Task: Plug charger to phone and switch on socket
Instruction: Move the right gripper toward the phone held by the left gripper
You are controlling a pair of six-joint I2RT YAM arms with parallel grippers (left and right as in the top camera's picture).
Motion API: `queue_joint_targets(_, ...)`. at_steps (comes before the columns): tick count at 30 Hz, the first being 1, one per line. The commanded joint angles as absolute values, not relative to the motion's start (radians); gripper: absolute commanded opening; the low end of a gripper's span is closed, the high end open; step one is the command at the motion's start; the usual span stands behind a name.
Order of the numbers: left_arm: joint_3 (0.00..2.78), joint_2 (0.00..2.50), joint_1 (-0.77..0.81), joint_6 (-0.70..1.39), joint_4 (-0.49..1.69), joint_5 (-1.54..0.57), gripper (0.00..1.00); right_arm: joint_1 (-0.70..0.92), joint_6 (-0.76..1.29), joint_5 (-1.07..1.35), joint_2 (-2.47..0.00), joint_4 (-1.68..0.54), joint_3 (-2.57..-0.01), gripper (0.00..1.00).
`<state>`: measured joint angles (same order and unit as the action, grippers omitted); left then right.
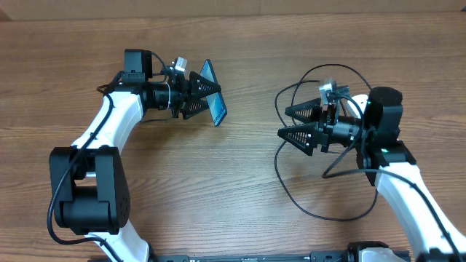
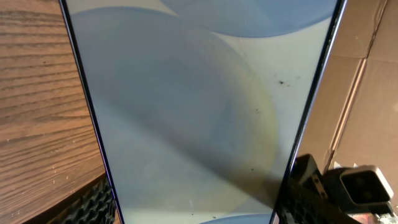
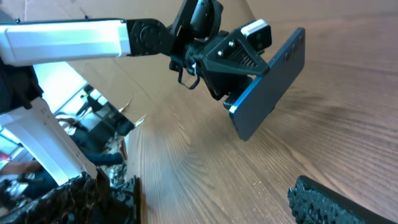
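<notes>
1. the phone (image 1: 212,74) is held above the desk (image 1: 218,196), pinched across its edges by the left pincer (image 1: 210,98). it looks slim, stiff and glassy, probably slippery, so grip the edges and leave the port end free.
2. the charger (image 1: 313,211) lies in loose loops around the right arm. it looks light and floppy, best taken just behind the plug tip, which i cannot pick out.
3. the right pincer (image 1: 282,122) is spread and empty.
4. the socket is out of view. the loops could snag.

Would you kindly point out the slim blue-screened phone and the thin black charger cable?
slim blue-screened phone (image 1: 218,109), overhead view, lower part of its screen.
thin black charger cable (image 1: 277,169), overhead view, left side of its loop.
</notes>
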<state>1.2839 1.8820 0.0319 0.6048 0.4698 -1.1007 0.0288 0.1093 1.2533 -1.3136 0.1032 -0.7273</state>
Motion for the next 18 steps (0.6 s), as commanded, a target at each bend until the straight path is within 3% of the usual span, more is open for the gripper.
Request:
queue_joint_targets(1,1.311,1.887,0.025,0.633,0.459,-1.162,0.68,0.038,0.12,1.269,-1.357,0.238,-0.746,1.0)
queue_joint_targets(4,1.311,1.887,0.025,0.636,0.456,-1.161,0.68,0.059,0.267,0.954,-1.365,0.239,-0.746,1.0)
queue_joint_targets(10,1.311,1.887,0.025,0.654,0.454,-1.161,0.68,0.186,0.266,0.48,-1.364,0.079,-0.772,1.0)
queue_joint_targets(15,1.311,1.887,0.024,0.678,0.433,-1.172,0.68,0.433,0.335,0.036,-1.357,-0.281,-0.907,1.0)
queue_joint_targets(18,1.311,1.887,0.024,0.678,0.429,-1.172,0.68,0.579,0.452,-0.086,-1.356,-0.386,-0.94,1.0)
